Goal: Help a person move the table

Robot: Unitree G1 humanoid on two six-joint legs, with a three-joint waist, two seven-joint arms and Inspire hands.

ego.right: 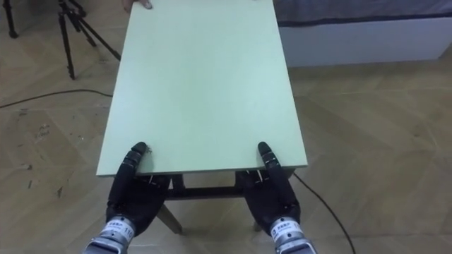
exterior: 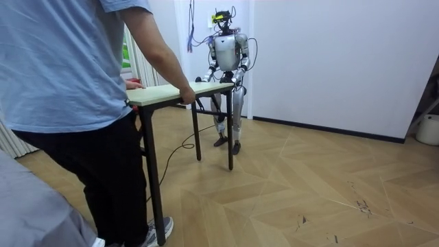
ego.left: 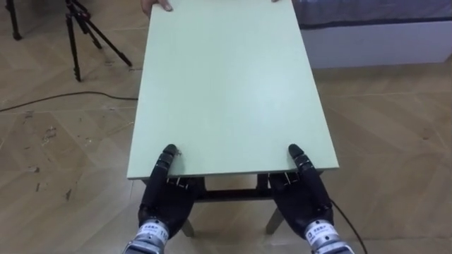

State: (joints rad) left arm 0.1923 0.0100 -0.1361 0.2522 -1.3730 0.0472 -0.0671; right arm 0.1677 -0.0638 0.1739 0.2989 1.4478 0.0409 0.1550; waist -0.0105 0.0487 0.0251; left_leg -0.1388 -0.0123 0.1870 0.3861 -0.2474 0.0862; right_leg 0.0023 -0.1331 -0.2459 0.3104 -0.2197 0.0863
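- The pale green rectangular table (ego.left: 233,92), with a flat top on dark metal legs, stands lengthwise between the robot and a person in a light blue T-shirt and dark trousers (exterior: 68,68).
- The robot stands upright at one short end of the table, close to a white wall in the room view; the person stands at the opposite short end.
- The left hand (ego.left: 166,201) is at the table's near edge, close to its left corner. The thumb lies on top of the table and the rest of the hand passes beneath the top, so I cannot tell how tightly it grips.
- The right hand (ego.left: 304,197) is at the same edge near the right corner, placed the same way; its grip cannot be told either.
- The person's hands (ego.left: 157,5) hold the long sides of the table, one on each side.
- A black tripod (ego.left: 81,32) stands on the light wooden parquet floor (ego.left: 63,155), left of the table's far end.
- A thin black cable (ego.left: 63,95) lies across the floor, left of the table.
- A low white base with a dark grey top (ego.left: 374,42) lies right of the table's far end.
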